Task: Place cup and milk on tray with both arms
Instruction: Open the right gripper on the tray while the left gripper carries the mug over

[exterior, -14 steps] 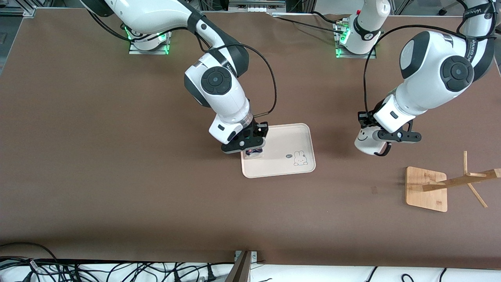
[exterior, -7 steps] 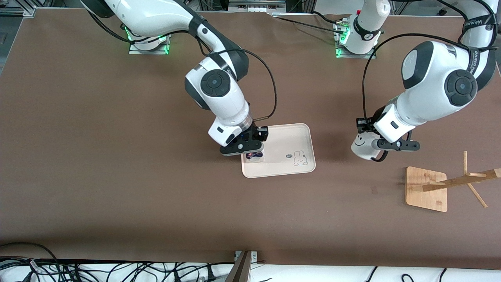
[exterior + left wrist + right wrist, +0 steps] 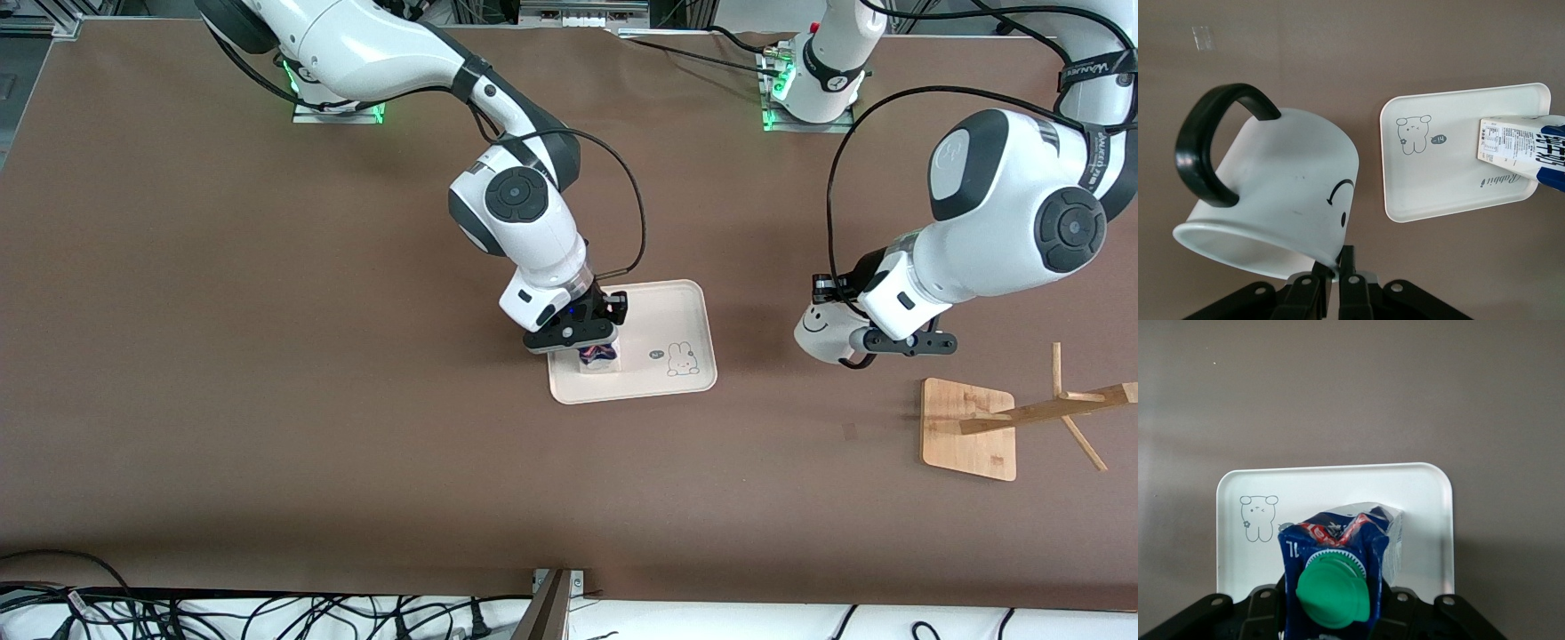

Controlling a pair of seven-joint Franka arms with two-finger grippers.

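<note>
- Front view: the right end effector (image 3: 594, 348) is clenching the milk (image 3: 599, 358) over the tray (image 3: 676, 307); the left end effector (image 3: 855, 349) is gripping the cup (image 3: 820, 327) above the bench (image 3: 267, 356), near the wooden rack (image 3: 978, 427).
- Left wrist view: the fingers (image 3: 1350, 283) are pinching the tilted cup's (image 3: 1291, 200) rim.
- Right wrist view: the milk's green cap (image 3: 1333, 595) is showing above the tray (image 3: 1338, 487).

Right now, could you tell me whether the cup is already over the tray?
No, the left gripper holds the cup over bare table, between the tray and the wooden rack.

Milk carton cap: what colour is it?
Green, on the milk carton's dark blue top; clearest in the right wrist view.
</note>
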